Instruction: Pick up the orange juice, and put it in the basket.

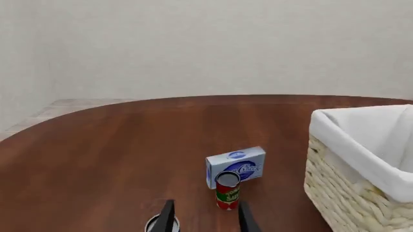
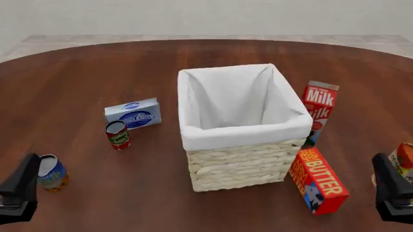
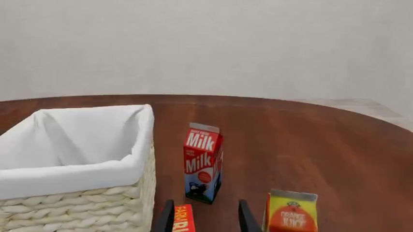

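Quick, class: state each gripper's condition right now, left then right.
Left gripper: open, holding nothing.
Right gripper: open, holding nothing; orange juice stands untouched beside it.

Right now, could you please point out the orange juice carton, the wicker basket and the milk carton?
Yellow-cream orange juice carton (image 3: 291,215), right wrist view, front face.
Cream woven wicker basket (image 2: 239,164), front view, near wall.
Red-and-white milk carton (image 2: 318,104), front view, front face.

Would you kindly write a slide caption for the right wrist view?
Right gripper open above the table, orange juice just beside it, Milk carton and basket ahead.
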`<state>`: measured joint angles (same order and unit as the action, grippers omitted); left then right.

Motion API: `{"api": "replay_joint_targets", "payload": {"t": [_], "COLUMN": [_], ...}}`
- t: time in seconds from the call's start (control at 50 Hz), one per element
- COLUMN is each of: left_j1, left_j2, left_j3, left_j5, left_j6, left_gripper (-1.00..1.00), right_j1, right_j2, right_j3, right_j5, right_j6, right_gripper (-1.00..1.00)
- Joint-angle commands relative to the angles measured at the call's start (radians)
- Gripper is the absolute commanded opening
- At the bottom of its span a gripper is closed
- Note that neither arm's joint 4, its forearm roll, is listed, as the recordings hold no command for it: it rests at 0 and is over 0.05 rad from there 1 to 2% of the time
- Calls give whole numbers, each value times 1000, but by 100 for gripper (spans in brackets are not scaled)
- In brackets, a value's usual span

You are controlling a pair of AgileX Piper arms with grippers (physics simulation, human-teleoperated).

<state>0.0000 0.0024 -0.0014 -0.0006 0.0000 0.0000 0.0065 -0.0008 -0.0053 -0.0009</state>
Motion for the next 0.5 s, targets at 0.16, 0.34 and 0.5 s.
{"api": "replay_joint_targets", "payload": {"t": [0.16, 0.34, 0.5], "left_j1": [0, 0, 0], "left_j2": [5, 5, 5], "left_j3": [-3, -3, -3], "left_j5": [-1, -1, -1], "left_j6": [0, 0, 0], "left_gripper": [100, 100, 100], "right_j1": [7, 27, 27], "right_j2": [51, -5, 14], "right_j3": [0, 1, -4], "right_j5": [-43, 14, 1], "right_j6": [-7, -28, -51], "right_gripper": [100, 100, 100]}}
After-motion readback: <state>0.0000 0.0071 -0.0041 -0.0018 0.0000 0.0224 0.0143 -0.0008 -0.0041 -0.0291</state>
